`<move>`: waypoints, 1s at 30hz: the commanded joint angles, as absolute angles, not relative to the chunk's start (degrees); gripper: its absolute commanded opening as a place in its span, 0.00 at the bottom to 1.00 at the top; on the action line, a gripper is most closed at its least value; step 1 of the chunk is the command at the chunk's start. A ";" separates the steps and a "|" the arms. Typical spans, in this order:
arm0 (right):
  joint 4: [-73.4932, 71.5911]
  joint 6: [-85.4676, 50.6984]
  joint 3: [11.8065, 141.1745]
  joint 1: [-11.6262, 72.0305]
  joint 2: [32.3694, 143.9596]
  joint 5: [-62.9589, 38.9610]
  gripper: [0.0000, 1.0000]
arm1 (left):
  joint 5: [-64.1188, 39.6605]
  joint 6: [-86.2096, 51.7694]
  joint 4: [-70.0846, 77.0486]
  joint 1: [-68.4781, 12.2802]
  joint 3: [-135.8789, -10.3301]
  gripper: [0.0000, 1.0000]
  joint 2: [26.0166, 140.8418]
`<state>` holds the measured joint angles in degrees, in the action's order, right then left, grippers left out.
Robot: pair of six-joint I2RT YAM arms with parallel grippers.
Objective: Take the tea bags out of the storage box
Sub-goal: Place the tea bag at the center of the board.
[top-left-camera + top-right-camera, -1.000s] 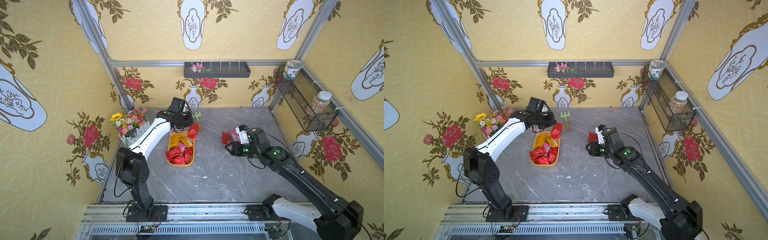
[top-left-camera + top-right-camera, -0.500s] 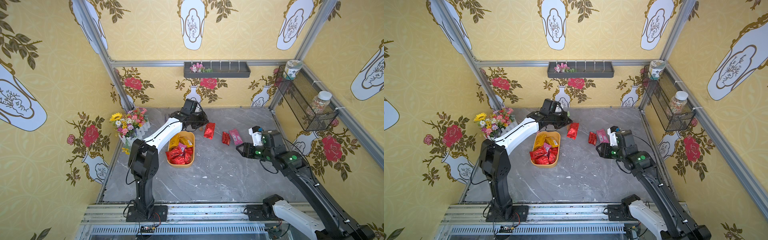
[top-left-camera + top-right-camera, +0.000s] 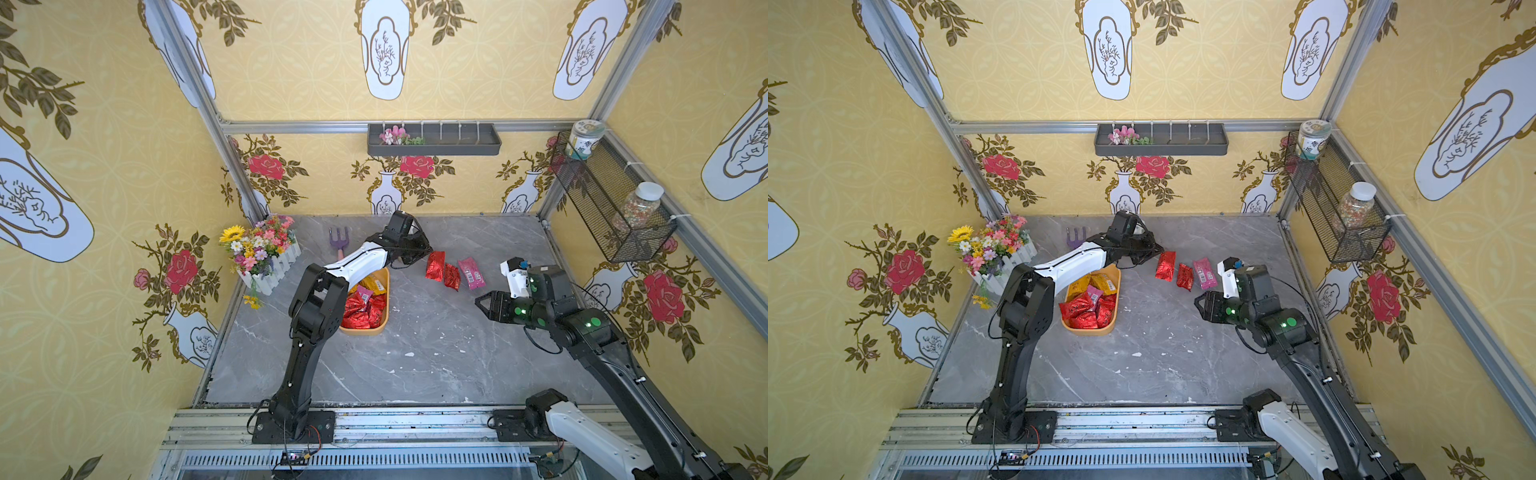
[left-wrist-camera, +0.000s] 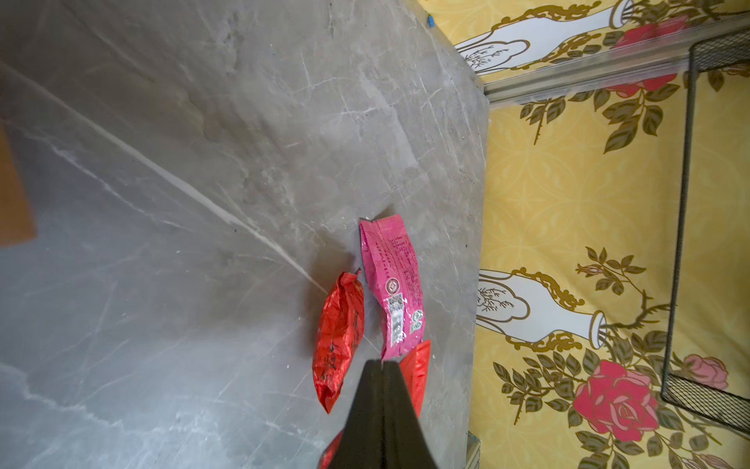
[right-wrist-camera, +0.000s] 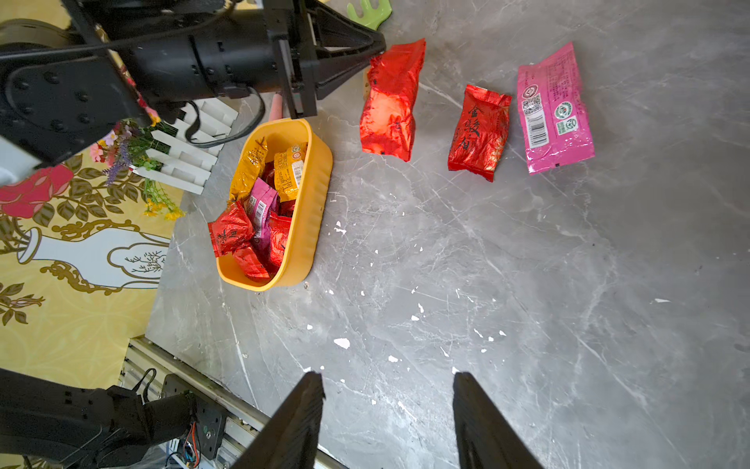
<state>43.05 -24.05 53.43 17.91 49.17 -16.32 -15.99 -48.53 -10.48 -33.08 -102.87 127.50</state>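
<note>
Left gripper (image 4: 382,365): jaws together, clamped on the top edge of a red tea bag (image 3: 434,266) that hangs above the table (image 3: 415,365).
Right gripper (image 5: 389,379): jaws apart, empty, above bare marble at 3 o'clock of the table's middle.
Row: second red tea bag (image 3: 452,276), then pink tea bag (image 3: 471,272), flat at 3 o'clock of the held one.
Storage box (image 5: 312,203): 9 o'clock of the middle, holding more tea bags (image 5: 231,235), red, pink and yellow-orange.
</note>
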 commanded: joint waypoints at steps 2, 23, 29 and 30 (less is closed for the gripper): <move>43.65 -24.09 53.12 17.92 48.43 -17.11 0.56 | -15.23 -49.22 -8.04 -33.14 -105.27 0.00 131.19; 43.45 -24.21 51.93 17.93 48.08 -17.28 0.56 | -12.96 -49.66 -7.21 -33.32 -105.16 0.00 136.65; 43.72 -23.90 52.11 17.93 47.90 -17.15 0.56 | -13.01 -49.78 -8.20 -33.31 -106.23 0.00 138.13; 43.92 -23.73 52.20 17.87 47.90 -16.99 0.56 | -13.01 -49.75 -8.58 -33.31 -106.61 0.02 138.38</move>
<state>43.77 -24.14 52.03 17.91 48.01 -17.61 -13.04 -49.80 -8.43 -33.30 -105.93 137.19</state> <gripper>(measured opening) 0.564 0.072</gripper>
